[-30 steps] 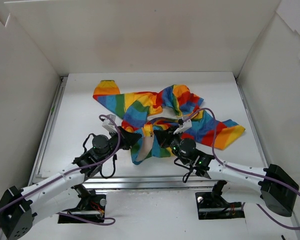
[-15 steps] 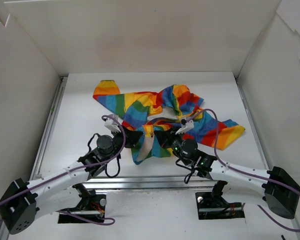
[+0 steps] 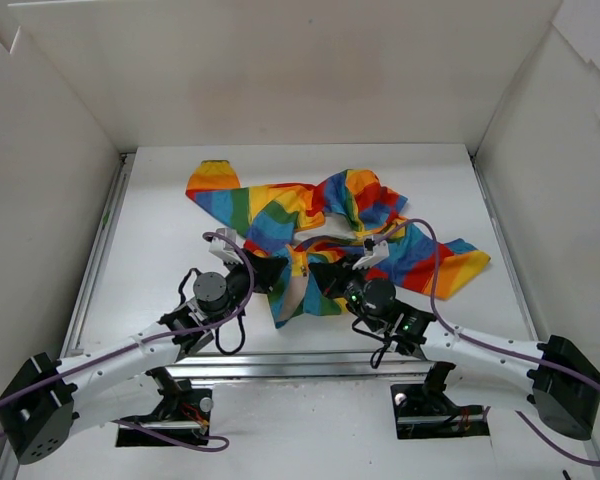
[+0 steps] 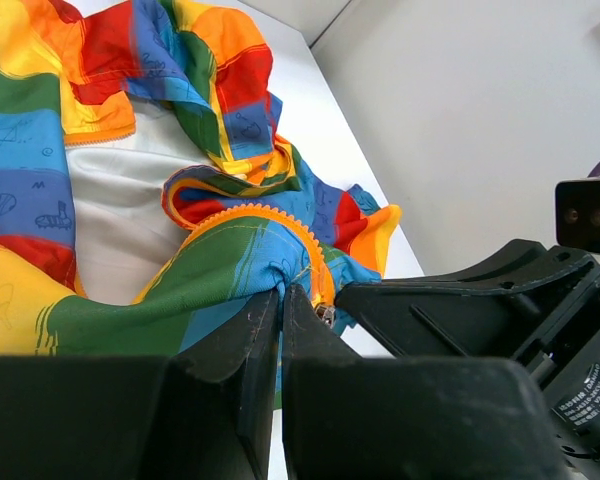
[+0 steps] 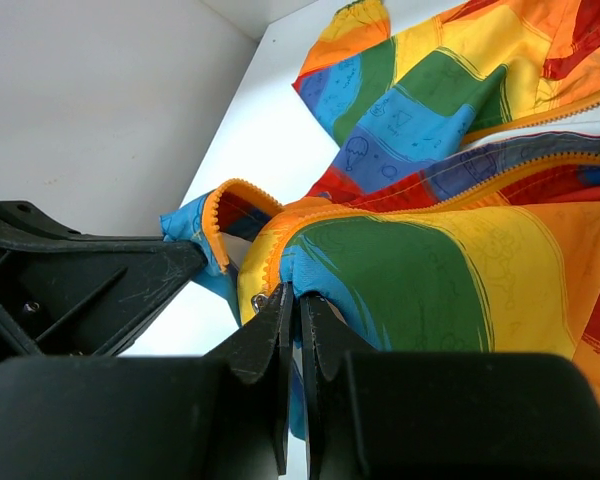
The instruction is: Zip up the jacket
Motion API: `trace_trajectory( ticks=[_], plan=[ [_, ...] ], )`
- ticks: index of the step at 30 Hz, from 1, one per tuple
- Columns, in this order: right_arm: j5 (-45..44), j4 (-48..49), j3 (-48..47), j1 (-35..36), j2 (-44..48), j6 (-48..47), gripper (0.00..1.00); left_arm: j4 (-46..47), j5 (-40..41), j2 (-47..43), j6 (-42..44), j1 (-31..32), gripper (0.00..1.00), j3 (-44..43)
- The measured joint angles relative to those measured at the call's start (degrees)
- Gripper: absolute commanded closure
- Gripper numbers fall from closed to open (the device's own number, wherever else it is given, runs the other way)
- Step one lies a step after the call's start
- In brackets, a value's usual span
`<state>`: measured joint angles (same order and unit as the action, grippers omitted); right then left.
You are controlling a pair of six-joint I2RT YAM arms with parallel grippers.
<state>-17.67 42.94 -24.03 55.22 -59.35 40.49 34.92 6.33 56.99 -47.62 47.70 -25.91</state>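
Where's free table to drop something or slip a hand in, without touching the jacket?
Free: table strip between left wall and jacket; far right corner; near right patch below the sleeve. Crowded: near centre, where left tool and right tool both pinch the jacket hem.

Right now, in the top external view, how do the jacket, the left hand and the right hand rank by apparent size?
1. The jacket, clearly the largest.
2. The left hand and the right hand look alike in size, so I do not rank them.
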Motion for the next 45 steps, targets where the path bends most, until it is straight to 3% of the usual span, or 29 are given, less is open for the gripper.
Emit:
trace_trajectory(
  ticks=[45],
  plan=[
    [-0.07, -3.15, -0.94, 0.0, 0.76, -1.88, 1.0, 0.17, -3.93, 2.78, 2.01, 0.72, 1.0, 0.0]
  ],
)
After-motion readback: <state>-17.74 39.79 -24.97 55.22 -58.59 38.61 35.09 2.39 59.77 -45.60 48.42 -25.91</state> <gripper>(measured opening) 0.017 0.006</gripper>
